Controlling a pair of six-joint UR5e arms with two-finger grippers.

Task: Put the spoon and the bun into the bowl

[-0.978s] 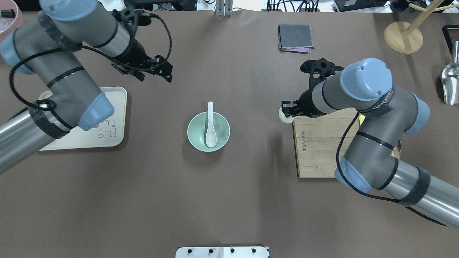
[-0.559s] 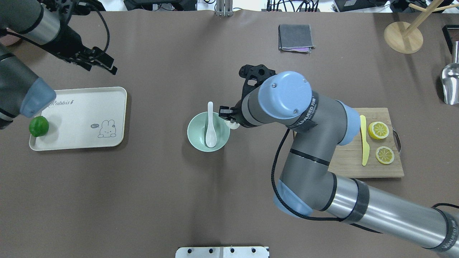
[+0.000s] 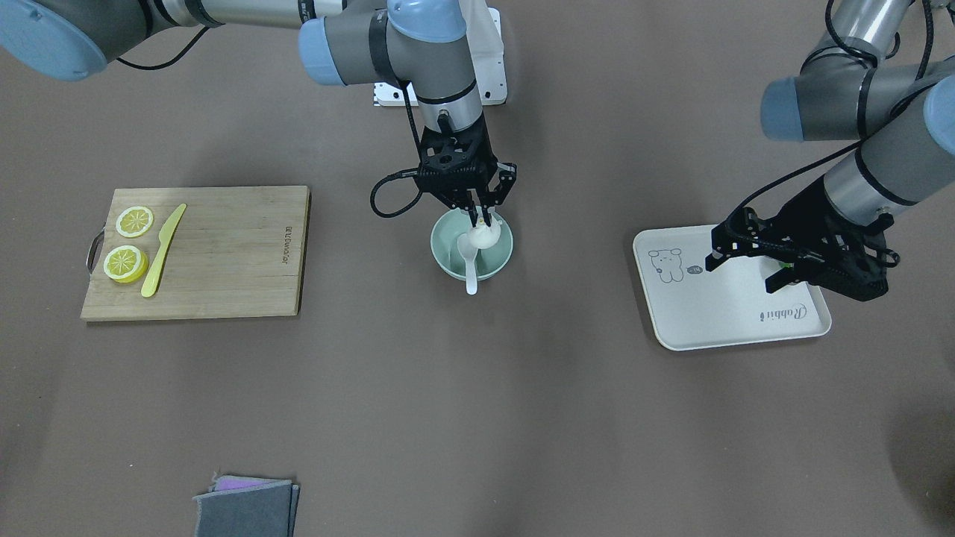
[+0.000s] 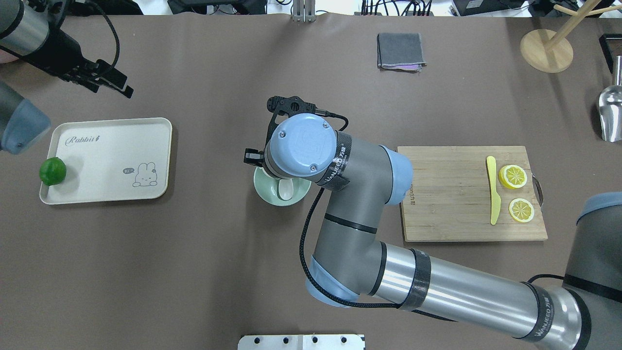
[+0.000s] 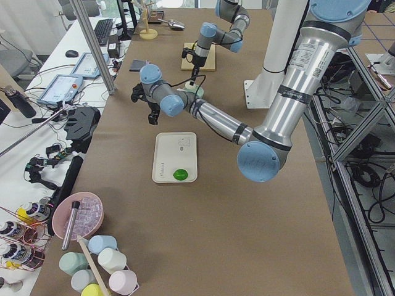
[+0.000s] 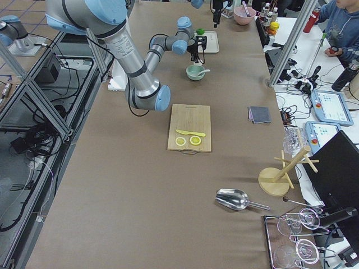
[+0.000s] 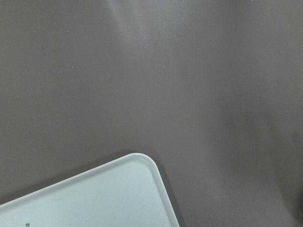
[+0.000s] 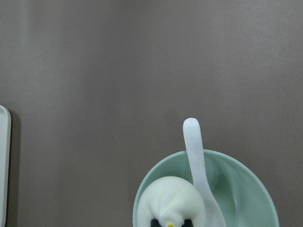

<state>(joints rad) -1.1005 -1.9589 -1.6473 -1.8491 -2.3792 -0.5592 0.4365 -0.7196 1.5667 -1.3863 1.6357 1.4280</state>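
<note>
The pale mint-green bowl (image 3: 448, 242) stands mid-table. The white spoon (image 3: 471, 277) lies in it, its handle over the rim. My right gripper (image 3: 481, 221) points down at a slant over the bowl and is shut on the white bun (image 3: 483, 236), which hangs just inside the bowl beside the spoon. In the right wrist view the bun (image 8: 170, 202), the spoon (image 8: 198, 161) and the bowl (image 8: 251, 189) fill the bottom. In the overhead view my right wrist hides most of the bowl (image 4: 268, 190). My left gripper (image 4: 120, 80) is open and empty, above the table beyond the tray.
A cream tray (image 4: 112, 146) with a green lime (image 4: 52, 171) lies on the left. A wooden cutting board (image 4: 447, 194) with a yellow knife (image 4: 493, 190) and lemon slices (image 4: 515, 176) lies on the right. A grey cloth (image 4: 401, 50) lies at the far side.
My right arm has carried the bun leftward from the cutting board's edge to over the bowl. My left arm has drawn back to the far left corner.
</note>
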